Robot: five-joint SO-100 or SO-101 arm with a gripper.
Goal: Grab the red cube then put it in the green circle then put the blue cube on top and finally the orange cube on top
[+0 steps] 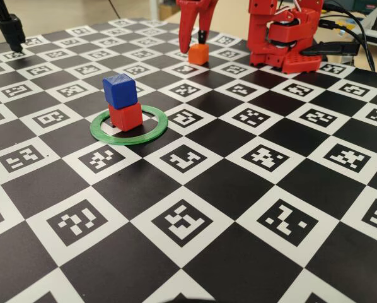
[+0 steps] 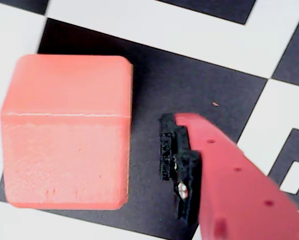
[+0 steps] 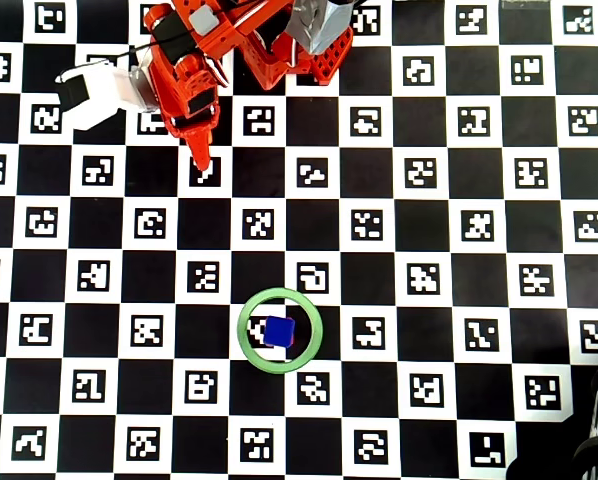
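The blue cube [image 1: 119,90] sits on the red cube [image 1: 125,117] inside the green circle [image 1: 162,126] at left of centre in the fixed view. In the overhead view the blue cube [image 3: 278,331] covers nearly all of the red cube inside the circle [image 3: 243,330]. The orange cube [image 1: 199,53] rests on the board at the back. My gripper [image 1: 198,39] is open and hangs over it with its fingers down. In the wrist view the orange cube [image 2: 67,132] fills the left, with a gap to one black-padded finger [image 2: 170,150]; the other finger is out of view. In the overhead view the gripper [image 3: 203,165] hides the orange cube.
The red arm base [image 1: 283,38] stands at the back right with cables beside it. A black stand [image 1: 11,30] is at the back left. A white part [image 3: 94,95] is mounted on the arm's gripper. The board is a checker of black squares and markers.
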